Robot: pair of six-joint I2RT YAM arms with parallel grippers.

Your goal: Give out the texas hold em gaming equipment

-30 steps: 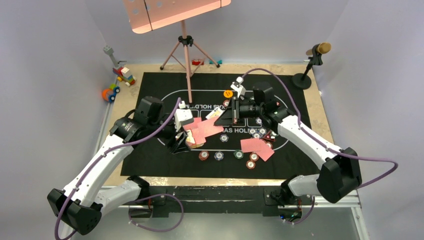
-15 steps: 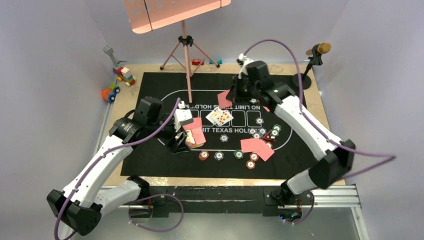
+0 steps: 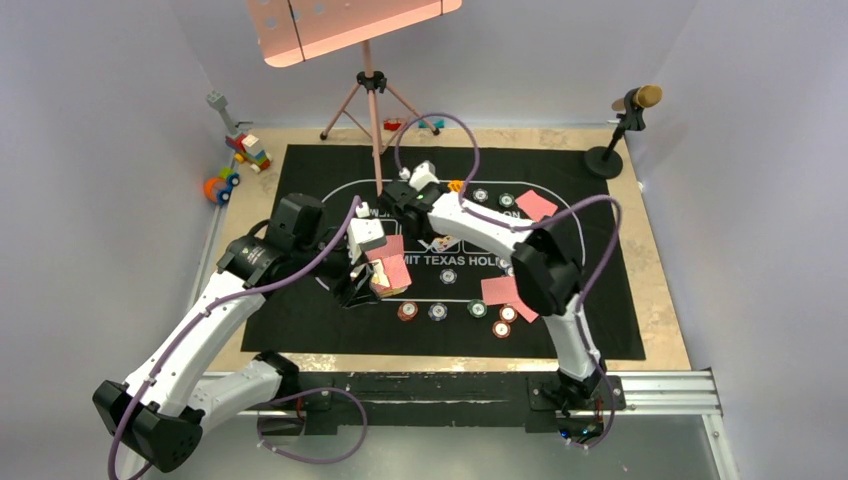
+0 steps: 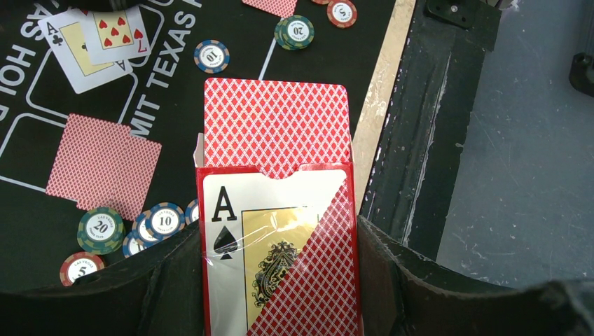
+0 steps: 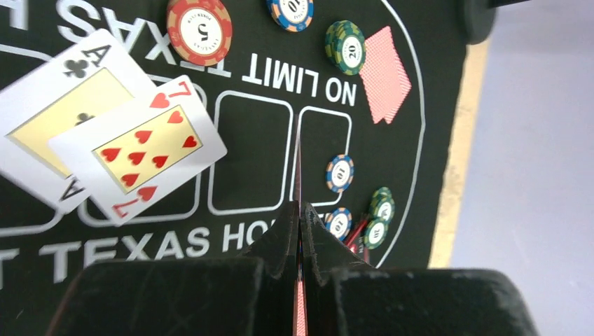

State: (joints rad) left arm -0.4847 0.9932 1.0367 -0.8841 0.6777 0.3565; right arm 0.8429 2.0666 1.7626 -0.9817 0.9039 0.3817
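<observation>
My left gripper (image 4: 280,241) is shut on the red card box (image 4: 280,273), whose flap stands open; it hangs over the mat's left side (image 3: 385,272). My right gripper (image 5: 300,210) is shut on a playing card (image 5: 298,175) seen edge-on, and it sits at the mat's back centre (image 3: 400,202). An ace of clubs (image 5: 63,91) and a seven of hearts (image 5: 143,147) lie face up on the printed boxes. Face-down cards lie at the back right (image 3: 536,205) and the front right (image 3: 503,291). Poker chips (image 3: 437,311) lie in a front row, with more at the back (image 5: 199,29).
A black felt mat (image 3: 300,170) covers the table. A tripod music stand (image 3: 372,100) rises at the mat's back edge, close to my right gripper. A microphone stand (image 3: 612,150) is at the back right, toy blocks (image 3: 245,150) at the back left.
My right arm has turned its gripper and lowered it near the back centre, still pinching a card. The left arm and the box have not moved.
</observation>
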